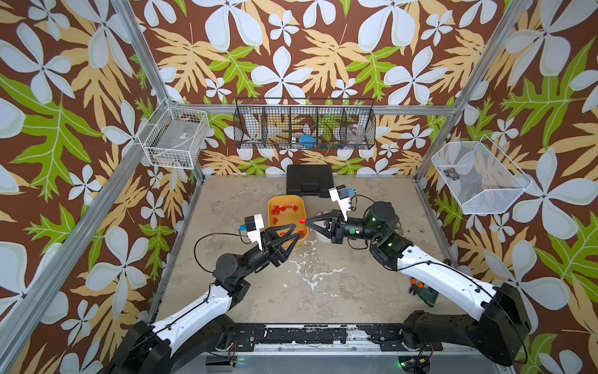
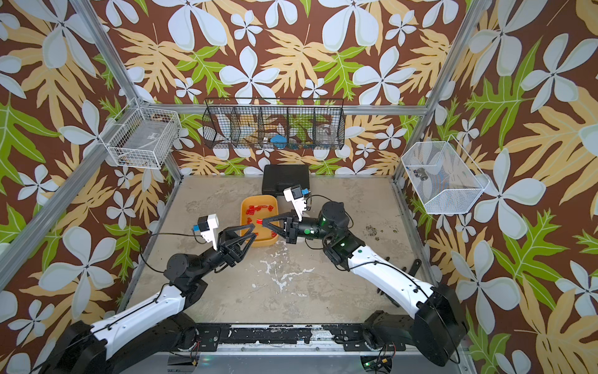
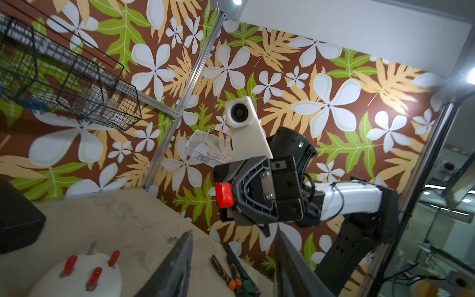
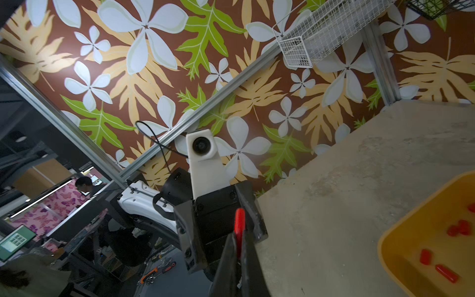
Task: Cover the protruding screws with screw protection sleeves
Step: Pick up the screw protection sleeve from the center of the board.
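Red sleeve, smooth plastic cylinder, pinched in the tips of the right gripper, up in the air by the tub rim, near the dome. White rounded dome on the mottled table: three capped studs and one bare metal stud. Yellow rounded plastic tub holds loose sleeves. Left gripper is spread, over the tub's near end.

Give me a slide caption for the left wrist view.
Right gripper holds a red sleeve near the white dome: three capped screws, one bare screw.
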